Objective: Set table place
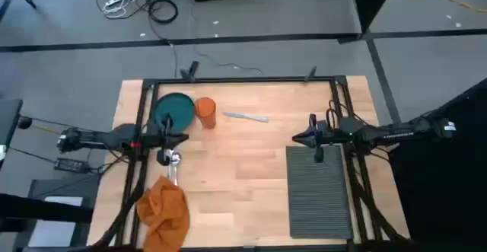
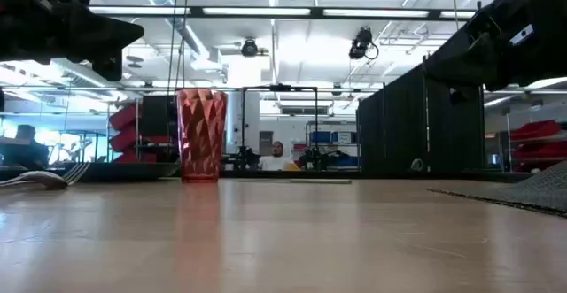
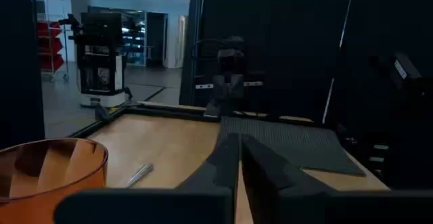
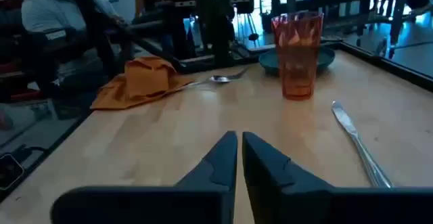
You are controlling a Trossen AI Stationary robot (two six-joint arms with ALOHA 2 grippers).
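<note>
On the plank-wood counter (image 1: pixel 243 168) I count one ribbed grey placemat (image 1: pixel 318 191) at four o'clock, one faceted orange cup (image 1: pixel 206 113), one round teal plate (image 1: pixel 173 109), one knife (image 1: pixel 245 116), one crumpled orange napkin (image 1: pixel 164 210). My left end effector (image 1: pixel 185 137) and right end effector (image 1: pixel 295 138) are both pinched narrow, holding nothing.

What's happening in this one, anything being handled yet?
Nothing is held. The left gripper hangs shut beside the teal plate; the right gripper hangs shut at the far end of the grey placemat. Cup, knife, spoon and orange napkin lie scattered on the table.
</note>
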